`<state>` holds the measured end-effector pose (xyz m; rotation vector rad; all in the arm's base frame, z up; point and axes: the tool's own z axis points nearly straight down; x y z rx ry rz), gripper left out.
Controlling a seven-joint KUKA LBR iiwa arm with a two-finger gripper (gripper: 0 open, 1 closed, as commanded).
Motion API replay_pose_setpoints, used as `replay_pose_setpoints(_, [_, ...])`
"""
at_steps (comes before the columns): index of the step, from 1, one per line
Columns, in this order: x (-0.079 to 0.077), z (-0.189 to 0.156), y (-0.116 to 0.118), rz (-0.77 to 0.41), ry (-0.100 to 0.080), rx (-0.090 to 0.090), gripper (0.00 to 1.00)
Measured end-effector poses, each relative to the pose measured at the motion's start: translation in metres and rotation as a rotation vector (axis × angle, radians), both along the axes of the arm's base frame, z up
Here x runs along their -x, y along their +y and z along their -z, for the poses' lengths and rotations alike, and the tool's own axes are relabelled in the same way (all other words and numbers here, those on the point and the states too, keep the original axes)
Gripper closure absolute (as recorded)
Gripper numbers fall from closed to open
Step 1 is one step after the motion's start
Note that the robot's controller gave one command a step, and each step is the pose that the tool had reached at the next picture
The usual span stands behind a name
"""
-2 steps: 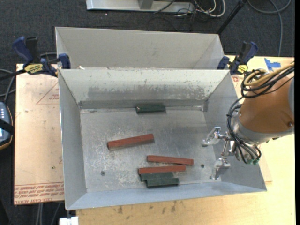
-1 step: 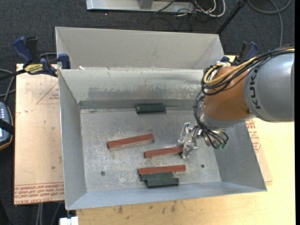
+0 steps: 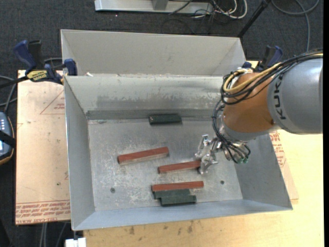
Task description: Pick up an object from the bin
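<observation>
"What's the arm point(image 3: 267, 107) doing over that bin point(image 3: 77, 153)?"

"It comes in over the right edge and hangs low, right of the bin's middle."

"Above which piece?"

"The middle brown stick point(image 3: 177, 167). It lies nearly left to right, its right end a little nearer the back wall. The gripper point(image 3: 206, 156) sits at that right end, so the stick's length runs off to the left of it."

"Open or closed?"

"I can't tell from here."
</observation>
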<state>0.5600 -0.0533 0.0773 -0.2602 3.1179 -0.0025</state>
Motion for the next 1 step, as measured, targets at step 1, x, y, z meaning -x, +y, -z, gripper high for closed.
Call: replay_pose_setpoints(1, [-0.0122,-0.1295,0.0061,-0.053,0.009,-0.001,1.0])
